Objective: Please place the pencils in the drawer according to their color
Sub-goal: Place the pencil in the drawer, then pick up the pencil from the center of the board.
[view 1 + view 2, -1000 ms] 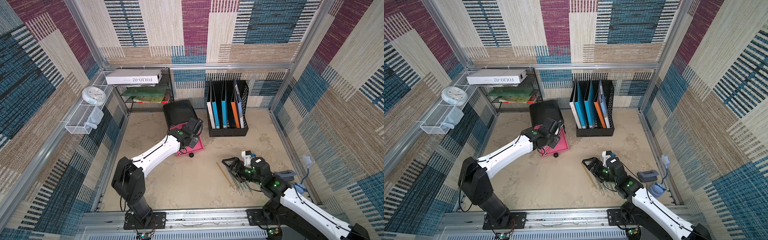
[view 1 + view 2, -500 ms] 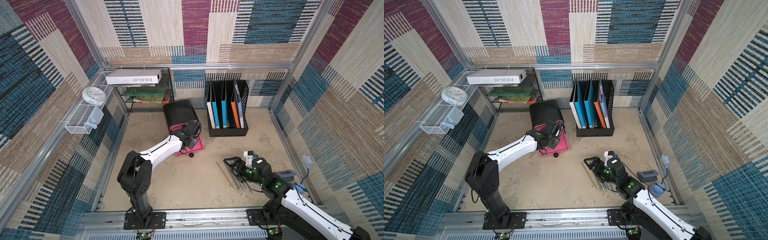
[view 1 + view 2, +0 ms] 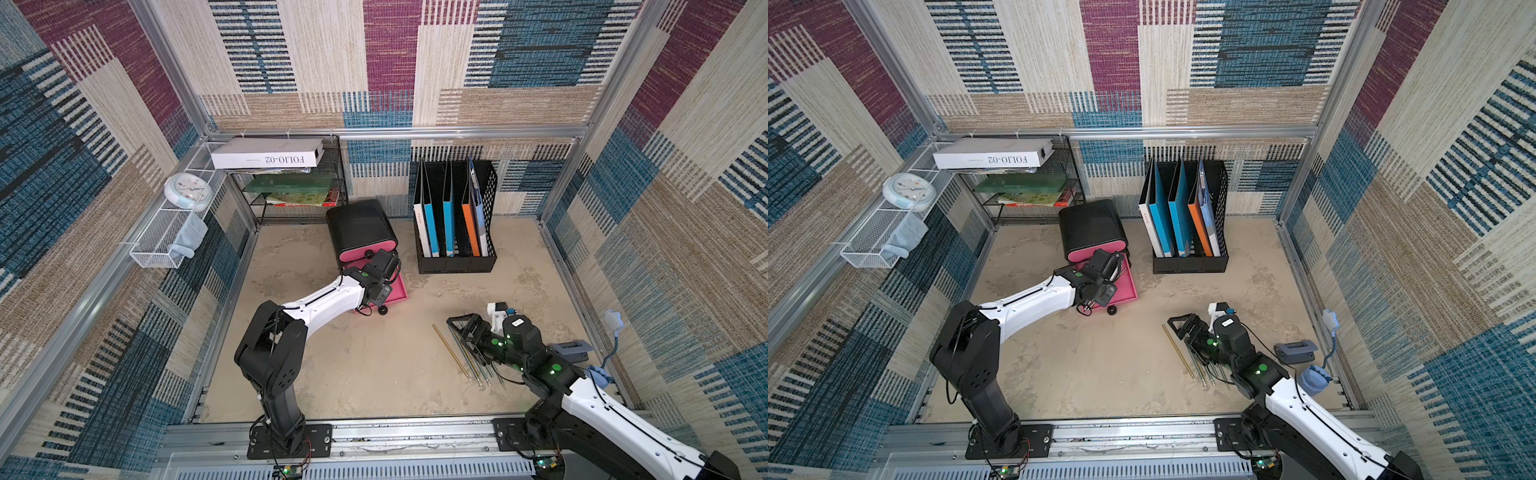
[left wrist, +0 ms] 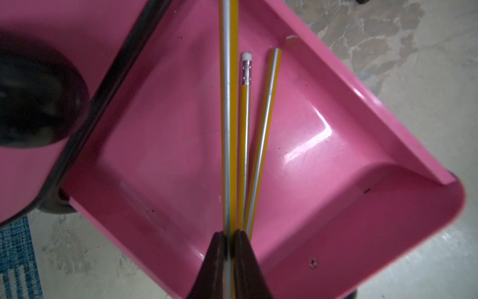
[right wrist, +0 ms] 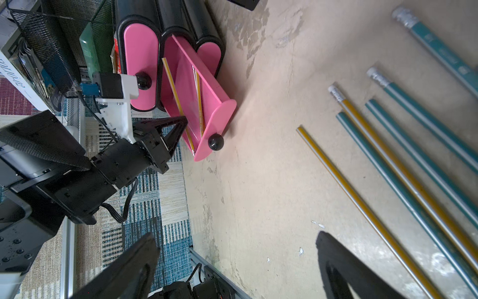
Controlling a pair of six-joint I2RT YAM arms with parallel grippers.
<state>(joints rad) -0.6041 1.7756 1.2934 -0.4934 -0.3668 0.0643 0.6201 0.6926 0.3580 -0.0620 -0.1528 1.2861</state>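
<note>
From the left, my left pincer [image 4: 229, 238] is pinching a yellow pencil [image 4: 229, 103] slanted into the pulled-out pink drawer [image 4: 336, 145] beside two yellow ones [image 4: 244, 129] lying there, so I'd release it next, then lower the spread right pincer [image 3: 467, 332] onto the teal and yellow pencils [image 5: 403, 176] on the table [image 3: 374, 374].

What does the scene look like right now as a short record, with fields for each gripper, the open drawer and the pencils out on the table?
Left gripper: closed on a yellow pencil, over the open drawer
Right gripper: open, above the loose pencils
Drawer contents: two more yellow pencils lying inside
Loose pencils: teal and yellow, side by side on the table
</note>
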